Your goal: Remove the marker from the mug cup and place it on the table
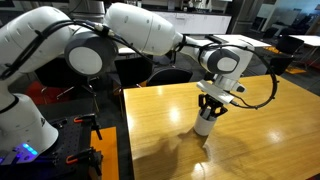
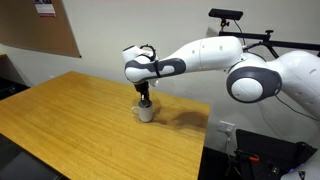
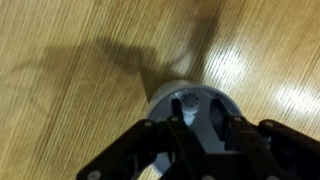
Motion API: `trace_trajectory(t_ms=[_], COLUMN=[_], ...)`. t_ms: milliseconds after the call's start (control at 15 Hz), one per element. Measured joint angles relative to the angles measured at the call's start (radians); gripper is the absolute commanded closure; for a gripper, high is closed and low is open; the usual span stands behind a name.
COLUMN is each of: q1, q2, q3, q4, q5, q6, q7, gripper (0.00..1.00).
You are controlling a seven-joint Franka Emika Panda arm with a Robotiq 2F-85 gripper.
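Observation:
The white mug cup (image 1: 205, 125) (image 2: 146, 113) stands upright on the yellow wooden table (image 1: 265, 135) (image 2: 70, 120). My gripper (image 1: 209, 106) (image 2: 145, 99) hangs straight over it, pointing down, its fingertips at the mug's mouth. In the wrist view the mug's rim (image 3: 163, 93) lies right under the gripper (image 3: 208, 126). The two black fingers (image 3: 236, 133) stand apart, and the grey inside of the mug shows between them. A small round end, the marker (image 3: 187, 101), sits inside the mug near its far wall, just past one fingertip. In both exterior views the marker is hidden.
Black chairs (image 1: 170, 75) and white-topped tables (image 1: 240, 42) stand behind the wooden table. Dark equipment (image 1: 80, 140) sits off its side edge by the robot base. A cork board (image 2: 40, 25) hangs on the wall. The table's edge (image 2: 205, 125) runs well away from the mug.

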Motion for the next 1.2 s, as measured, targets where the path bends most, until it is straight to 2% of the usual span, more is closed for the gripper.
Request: trace_trajectory(t_ms=[67, 133, 200, 267, 1200], q1=[0.000, 0.001, 0.001, 0.002, 0.008], q2=[0.004, 0.007, 0.010, 0.012, 0.021], q3=[0.000, 0.000, 0.000, 0.000, -0.009], q4=[0.007, 0.011, 0.015, 0.019, 0.097], q5=[-0.001, -0.002, -0.004, -0.004, -0.006], q6=[-0.004, -0.006, -0.009, -0.011, -0.090], q7=[0.000, 0.000, 0.000, 0.000, 0.006], gripper=[0.82, 0.97, 0.99, 0.95, 0.95])
